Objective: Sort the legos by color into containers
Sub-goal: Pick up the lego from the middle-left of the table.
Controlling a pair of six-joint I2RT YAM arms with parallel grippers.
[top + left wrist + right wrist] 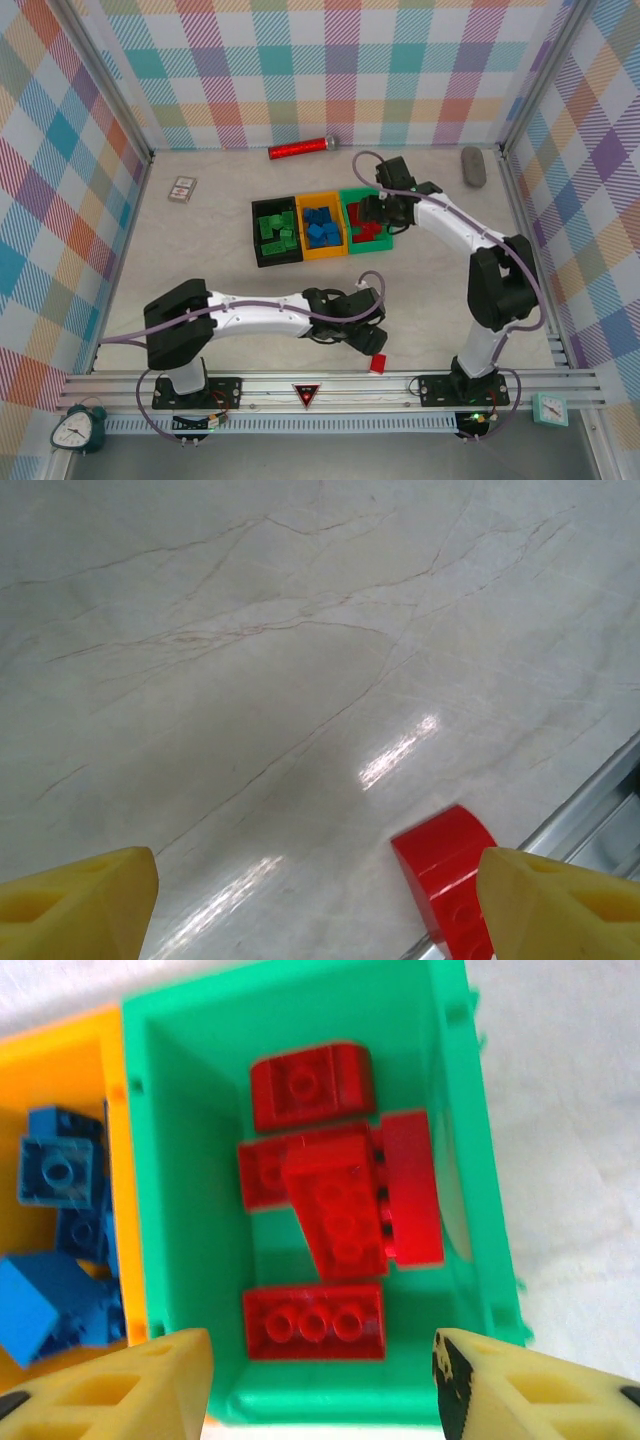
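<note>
The left gripper [315, 885] is hovering low over the marble-patterned table [250, 680] by its near edge. Its fingers are spread and empty, and a lone red brick [445, 875] is lying just beside one yellow fingertip. The right gripper [320, 1365] is hanging above the green bin [150, 1160] at the row's right end, released and gripping nothing, with red bricks [315, 1325] lying piled inside. Blue bricks [320, 225] are sitting in the orange-yellow bin [320, 197] and green bricks [275, 232] in the black bin [257, 238].
</note>
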